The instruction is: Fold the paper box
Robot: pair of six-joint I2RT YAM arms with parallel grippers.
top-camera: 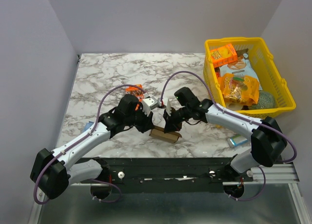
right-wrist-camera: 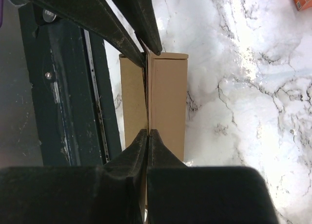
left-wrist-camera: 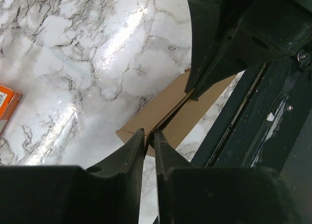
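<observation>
Brown paper box [top-camera: 165, 135], partly folded, near edge of table [top-camera: 97, 83]

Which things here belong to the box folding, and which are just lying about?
Job in hand:
- paper box
- left fingers and right fingers, both pinching its raised fold

Lying about:
- yellow basket of snacks
- orange packet
- small blue packet

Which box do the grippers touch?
The brown paper box; the orange box on the table and the one in the basket lie untouched.
</observation>
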